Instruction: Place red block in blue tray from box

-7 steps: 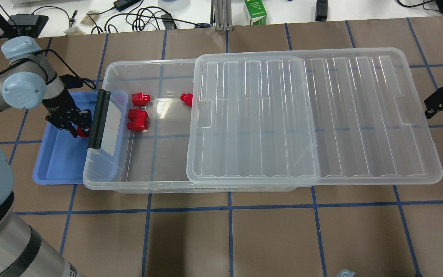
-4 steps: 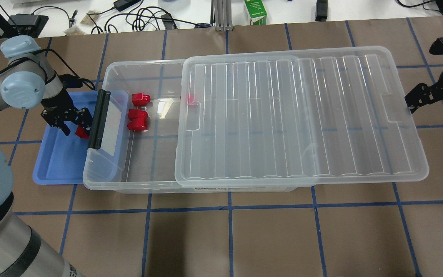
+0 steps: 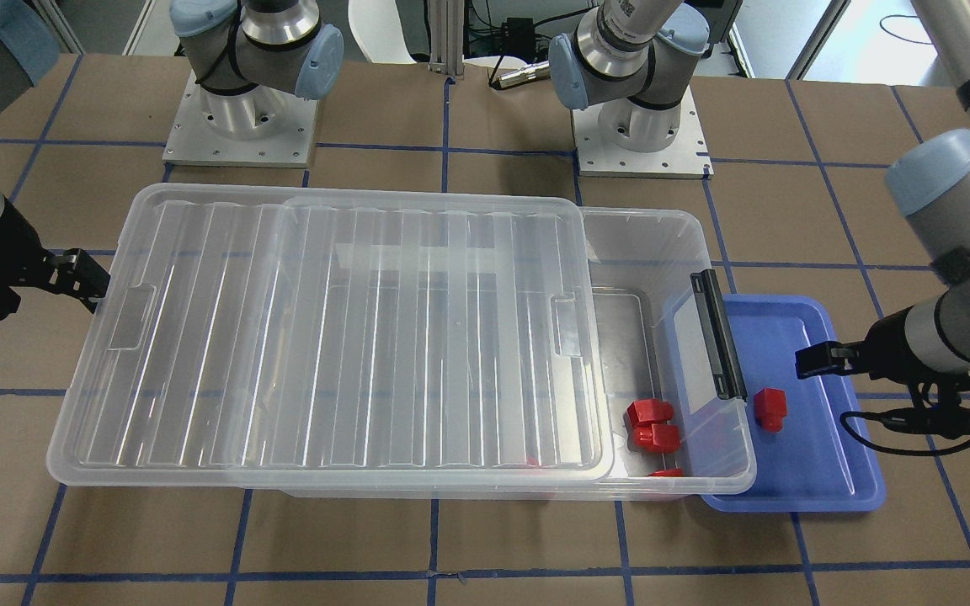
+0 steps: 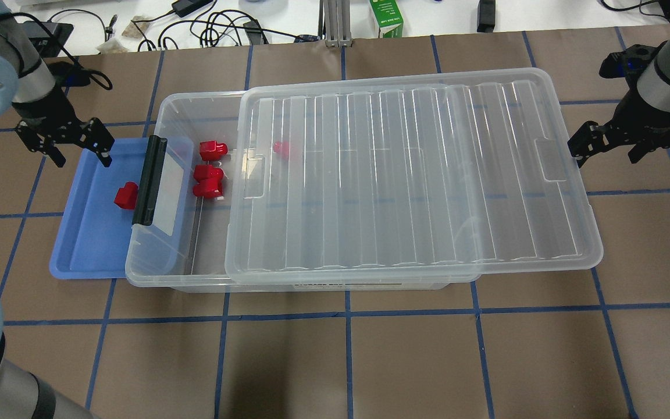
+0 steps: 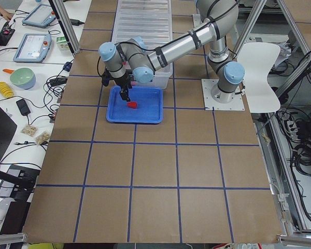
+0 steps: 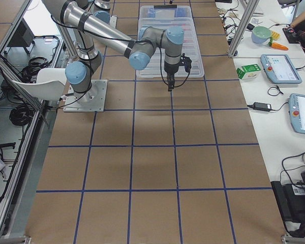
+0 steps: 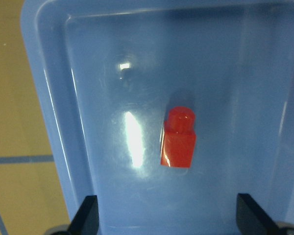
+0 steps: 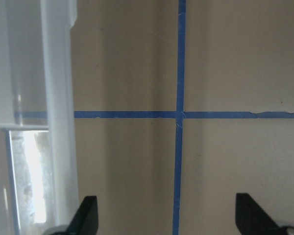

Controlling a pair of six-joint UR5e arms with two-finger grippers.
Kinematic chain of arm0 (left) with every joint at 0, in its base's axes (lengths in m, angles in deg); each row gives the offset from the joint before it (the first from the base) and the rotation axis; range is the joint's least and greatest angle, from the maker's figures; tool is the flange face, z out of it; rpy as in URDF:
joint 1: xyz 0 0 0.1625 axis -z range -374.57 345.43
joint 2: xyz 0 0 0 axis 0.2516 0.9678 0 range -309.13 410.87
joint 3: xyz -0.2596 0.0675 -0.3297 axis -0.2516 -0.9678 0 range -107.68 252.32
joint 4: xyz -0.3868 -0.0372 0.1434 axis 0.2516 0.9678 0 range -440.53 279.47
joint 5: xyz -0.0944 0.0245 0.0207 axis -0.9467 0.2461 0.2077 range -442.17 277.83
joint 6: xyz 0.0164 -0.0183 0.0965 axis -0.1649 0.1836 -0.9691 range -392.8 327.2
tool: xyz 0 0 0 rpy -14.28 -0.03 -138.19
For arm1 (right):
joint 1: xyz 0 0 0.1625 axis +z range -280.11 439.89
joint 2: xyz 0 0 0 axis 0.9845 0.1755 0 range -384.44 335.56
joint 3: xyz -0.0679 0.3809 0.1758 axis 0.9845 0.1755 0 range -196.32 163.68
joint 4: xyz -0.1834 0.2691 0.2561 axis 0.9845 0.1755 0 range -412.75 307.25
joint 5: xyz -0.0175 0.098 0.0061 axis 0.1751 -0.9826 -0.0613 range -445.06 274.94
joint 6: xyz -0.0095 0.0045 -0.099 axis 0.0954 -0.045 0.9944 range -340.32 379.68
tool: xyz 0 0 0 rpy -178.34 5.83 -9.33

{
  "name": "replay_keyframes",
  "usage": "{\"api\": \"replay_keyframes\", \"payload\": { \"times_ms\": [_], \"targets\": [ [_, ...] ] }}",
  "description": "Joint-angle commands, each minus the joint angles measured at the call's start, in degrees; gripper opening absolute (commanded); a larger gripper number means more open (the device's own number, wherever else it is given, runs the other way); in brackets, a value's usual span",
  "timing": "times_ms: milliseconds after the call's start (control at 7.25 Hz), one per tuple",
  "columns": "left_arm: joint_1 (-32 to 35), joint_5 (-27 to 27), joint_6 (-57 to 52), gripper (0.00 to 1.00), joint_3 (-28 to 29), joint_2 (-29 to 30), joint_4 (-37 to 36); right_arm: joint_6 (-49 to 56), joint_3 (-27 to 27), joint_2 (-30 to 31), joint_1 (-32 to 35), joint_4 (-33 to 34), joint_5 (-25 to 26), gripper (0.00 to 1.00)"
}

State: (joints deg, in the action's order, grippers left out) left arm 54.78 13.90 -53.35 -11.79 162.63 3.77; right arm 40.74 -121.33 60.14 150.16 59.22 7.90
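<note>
The red block lies alone on the floor of the blue tray, next to the box's black latch. It also shows in the left wrist view and the front view. My left gripper is open and empty, raised above the tray's far left corner, apart from the block. The clear box is mostly covered by its ribbed lid. My right gripper is open and empty beside the lid's right edge; I cannot tell whether it touches the lid.
Three other red pieces stay in the box: one, a joined pair, and one under the lid. The tray's right part is tucked under the box's latch end. A green carton and cables lie beyond the table's far edge.
My left gripper opened, left the red block in the tray, and rose away to the far left. The lid slid left over the box, and my right gripper followed it in.
</note>
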Motion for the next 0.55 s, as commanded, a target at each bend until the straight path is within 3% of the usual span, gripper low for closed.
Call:
{"api": "replay_keyframes", "payload": {
  "times_ms": [0, 414],
  "targets": [
    [4.97, -0.80, 3.31, 1.00, 3.42, -6.70, 6.56, -3.19, 0.32, -0.02, 4.07, 0.00, 0.03, 0.99],
    [11.23, -0.45, 12.37, 1.00, 2.29, -15.85, 12.46, -8.56, 0.32, -0.11, 9.00, 1.49, 0.11, 1.00]
  ]
}}
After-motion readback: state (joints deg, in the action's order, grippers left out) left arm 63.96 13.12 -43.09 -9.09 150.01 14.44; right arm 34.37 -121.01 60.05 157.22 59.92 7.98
